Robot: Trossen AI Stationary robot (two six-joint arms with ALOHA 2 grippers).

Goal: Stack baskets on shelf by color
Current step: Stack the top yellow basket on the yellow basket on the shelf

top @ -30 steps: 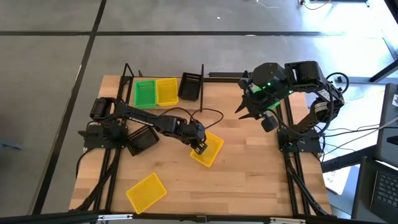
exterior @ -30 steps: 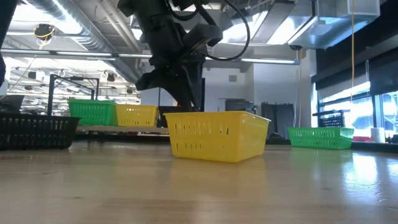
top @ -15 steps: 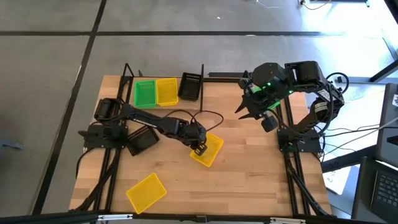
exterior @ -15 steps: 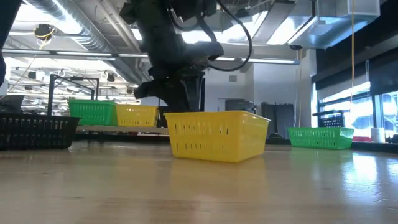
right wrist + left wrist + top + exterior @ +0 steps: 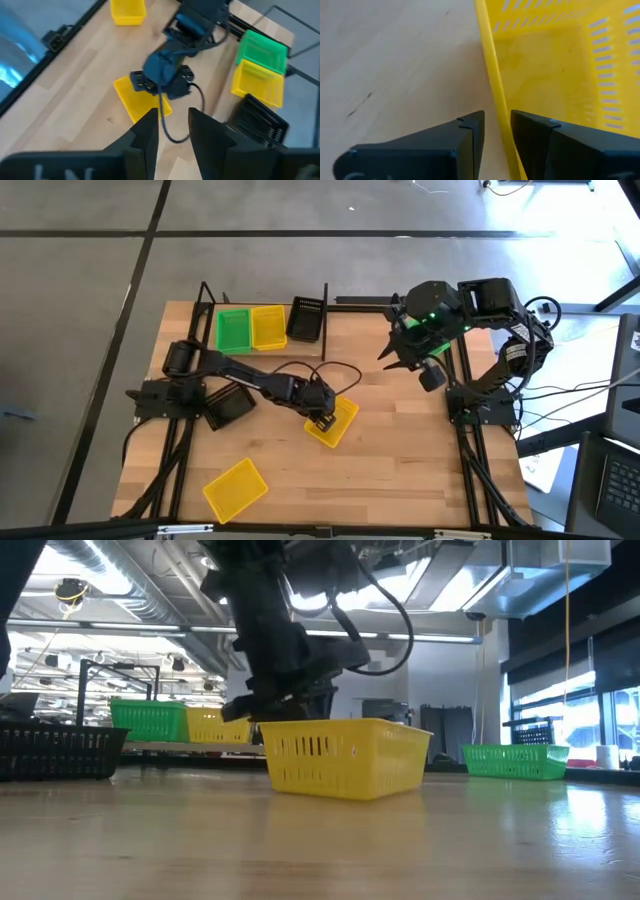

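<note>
On the pale wood table (image 5: 400,470), the left gripper's (image 5: 496,131) parted fingers straddle a slotted yellow plastic basket's (image 5: 334,422) rim.

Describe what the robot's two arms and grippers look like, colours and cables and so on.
Both arms are black and jointed. The left arm carries a thin black cable looping loosely off it near the wrist. The left gripper has two flat, wedge-shaped black fingers. The right arm is bulkier at its top, shows small green lights, and trails black cables. The right gripper has matching black fingers.
</note>
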